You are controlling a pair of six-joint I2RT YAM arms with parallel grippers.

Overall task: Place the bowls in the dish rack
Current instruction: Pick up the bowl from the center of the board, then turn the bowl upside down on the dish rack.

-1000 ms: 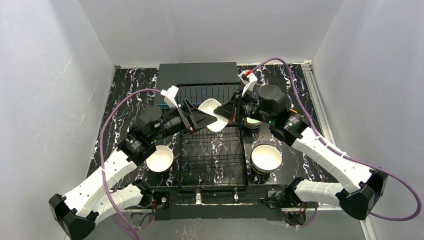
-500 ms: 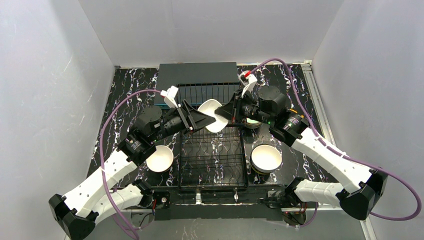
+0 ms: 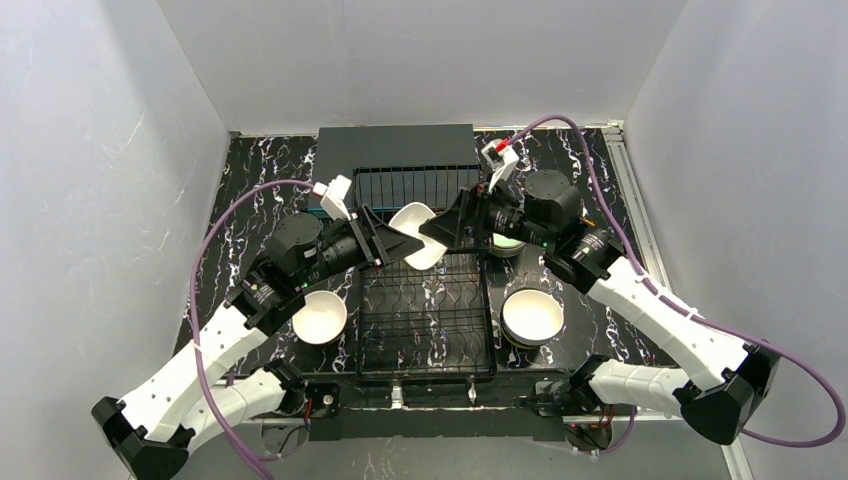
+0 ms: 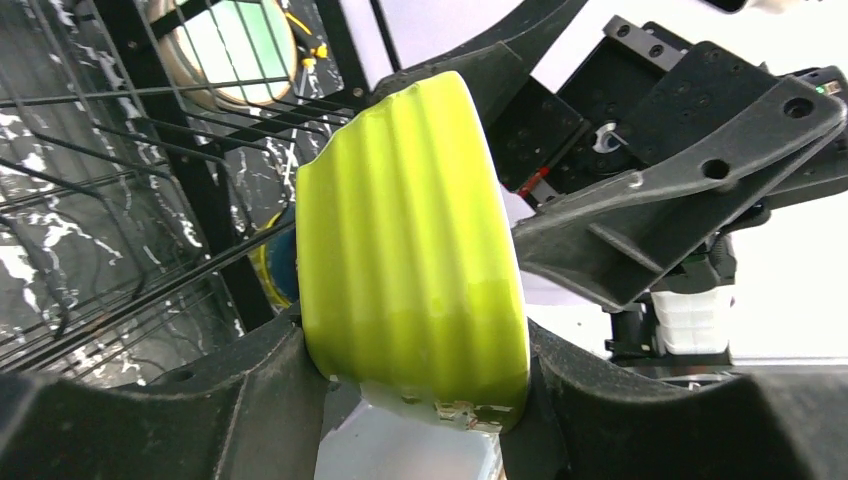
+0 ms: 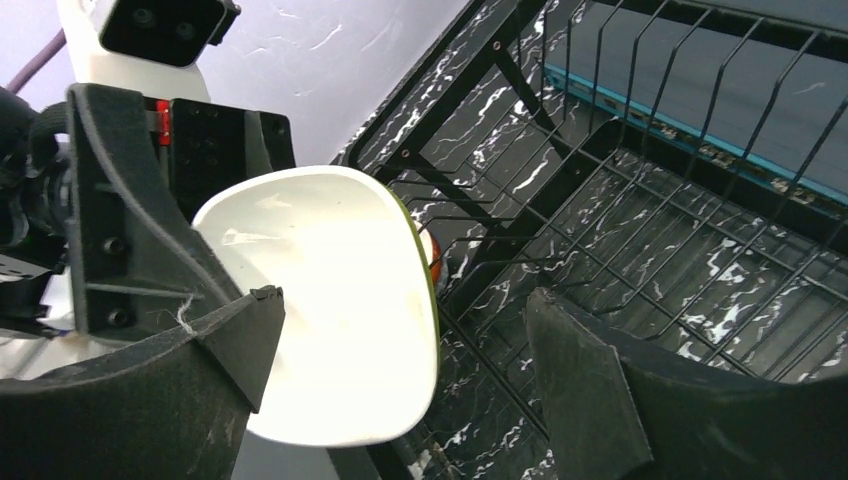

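A lime green bowl (image 4: pixel 410 260) with a white inside (image 5: pixel 330 300) hangs on edge over the back of the black wire dish rack (image 3: pixel 425 330). My left gripper (image 4: pixel 415 395) is shut on it, one finger on each side of its base. In the top view the bowl (image 3: pixel 420 232) sits between the left gripper (image 3: pixel 403 241) and the right gripper (image 3: pixel 442 230). The right gripper (image 5: pixel 400 350) is open, jaws wide apart beside the bowl's rim. Its right finger stands apart from the bowl; whether its left finger touches the bowl I cannot tell.
A white bowl (image 3: pixel 320 317) lies left of the rack and another bowl (image 3: pixel 532 315) right of it. A mint bowl (image 3: pixel 508 243) sits under the right arm. A dark grey box (image 3: pixel 395 150) stands behind the rack. Rack tines (image 5: pixel 640 130) rise close to the right fingers.
My left gripper has closed on the lime green bowl. The right gripper, shut on the bowl's rim before, has opened and let go. The bowl has shifted slightly left.
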